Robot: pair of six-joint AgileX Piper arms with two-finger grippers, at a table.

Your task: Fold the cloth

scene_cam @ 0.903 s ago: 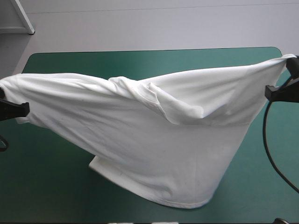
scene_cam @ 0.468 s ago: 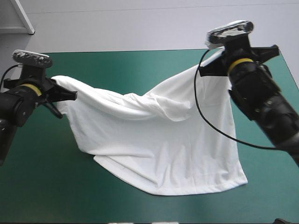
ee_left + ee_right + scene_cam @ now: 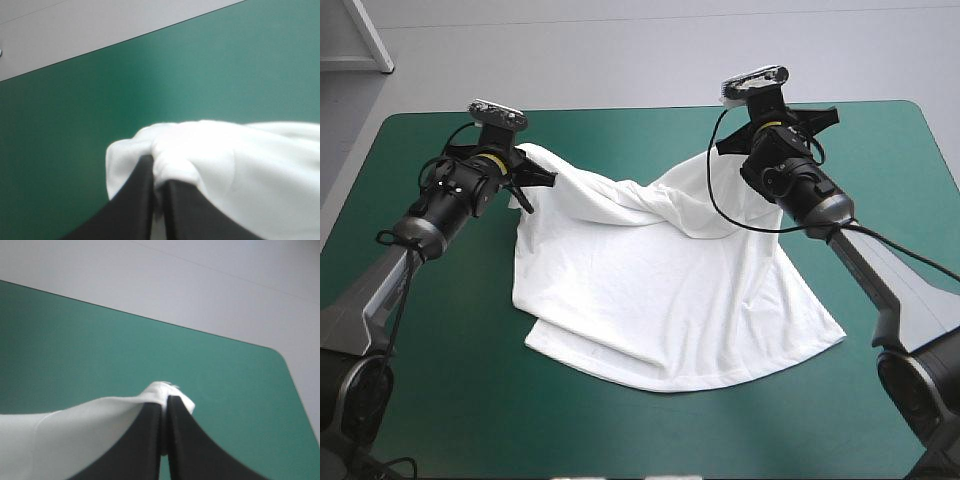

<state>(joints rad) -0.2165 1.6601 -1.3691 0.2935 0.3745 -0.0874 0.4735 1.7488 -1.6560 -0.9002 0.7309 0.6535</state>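
Observation:
The white T-shirt lies partly spread on the teal-green table, its near hem toward the front edge and a rumpled ridge across its far part. My left gripper is shut on the T-shirt's far left corner, held a little above the table; white cloth bunches over its fingertips. Over at the far right corner, my right gripper is shut on the T-shirt too, with a small fold of cloth pinched at its tips. Both held corners hang toward the table's far edge.
Bare teal-green cover lies left, right and in front of the T-shirt. The table's far edge runs just beyond both grippers, and its rounded far right corner shows ahead of the right gripper.
Both grippers have carried the T-shirt's corners away from the table's sides and toward the far edge, drawing closer together. The lifted cloth has come down and now lies largely on the table.

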